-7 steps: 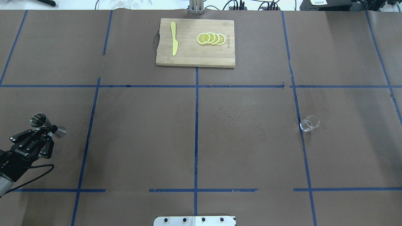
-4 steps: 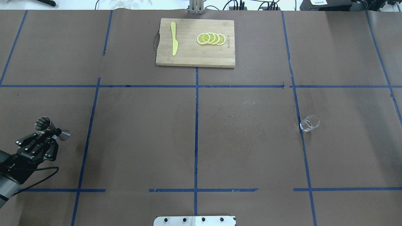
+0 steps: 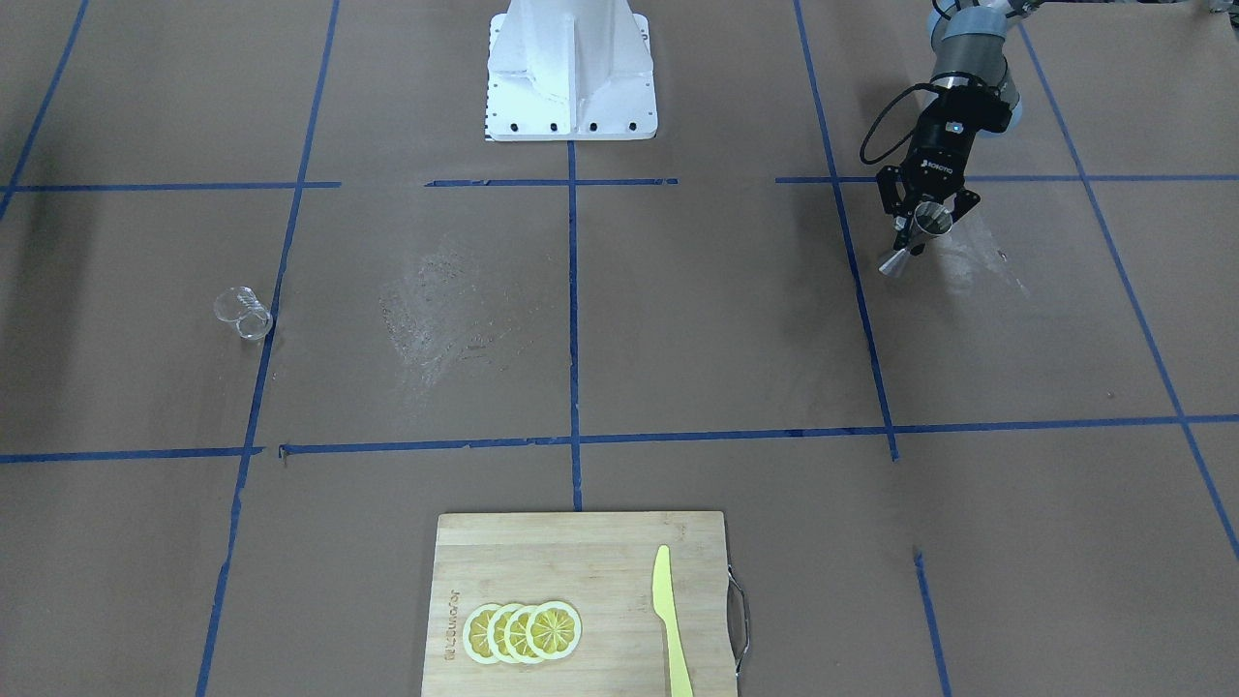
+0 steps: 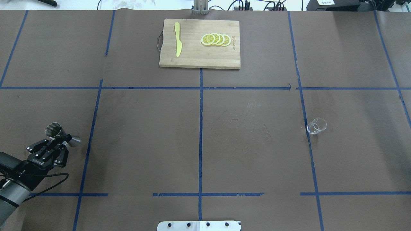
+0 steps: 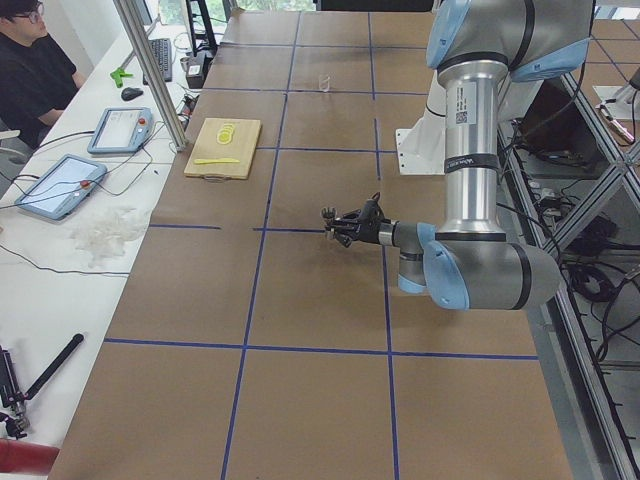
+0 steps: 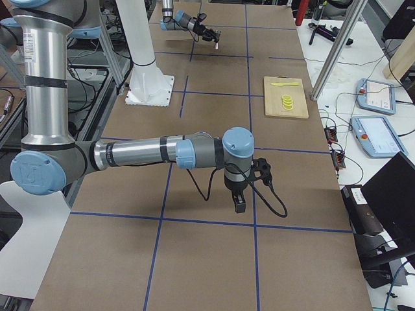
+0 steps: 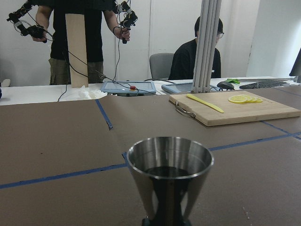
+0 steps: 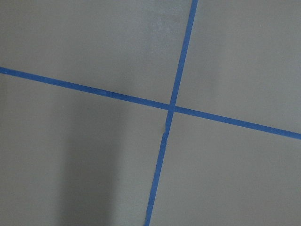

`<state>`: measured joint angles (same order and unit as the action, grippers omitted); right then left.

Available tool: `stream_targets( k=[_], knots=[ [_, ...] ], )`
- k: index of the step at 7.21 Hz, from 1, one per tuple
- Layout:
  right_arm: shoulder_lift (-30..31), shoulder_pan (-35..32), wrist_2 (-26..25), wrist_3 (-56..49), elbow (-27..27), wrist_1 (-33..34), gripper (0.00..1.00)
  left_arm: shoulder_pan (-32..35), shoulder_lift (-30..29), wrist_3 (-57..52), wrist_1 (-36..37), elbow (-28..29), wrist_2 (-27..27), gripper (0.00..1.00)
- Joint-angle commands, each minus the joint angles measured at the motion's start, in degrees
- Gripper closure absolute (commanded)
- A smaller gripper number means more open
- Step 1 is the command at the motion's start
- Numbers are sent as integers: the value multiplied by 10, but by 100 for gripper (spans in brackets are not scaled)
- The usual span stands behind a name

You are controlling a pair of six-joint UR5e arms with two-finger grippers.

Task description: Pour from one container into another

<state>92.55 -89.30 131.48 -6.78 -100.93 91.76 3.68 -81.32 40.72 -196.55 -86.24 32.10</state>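
Steel jigger [image 4: 59,132] clamped in left claw [image 4: 65,138] near blue tape line [image 4: 86,154], glass cup [image 4: 316,125] well apart; right claw [image 6: 238,206]: open and empty.

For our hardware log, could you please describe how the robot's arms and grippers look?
The left arm and right arm are silver tubes with light-blue joint caps. The left gripper is black with white lettering and a looping black cable; the right gripper is black too.
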Motion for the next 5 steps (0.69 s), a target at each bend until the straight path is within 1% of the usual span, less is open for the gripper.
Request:
stream_targets(
  k=[1, 5],
  knots=[
    [0, 0, 0, 0, 0, 0, 0, -3, -12, 0, 1, 2, 1, 100],
    [0, 0, -1, -1, 0, 0, 0, -5, -16, -1, 2, 15, 1, 100]
  ],
)
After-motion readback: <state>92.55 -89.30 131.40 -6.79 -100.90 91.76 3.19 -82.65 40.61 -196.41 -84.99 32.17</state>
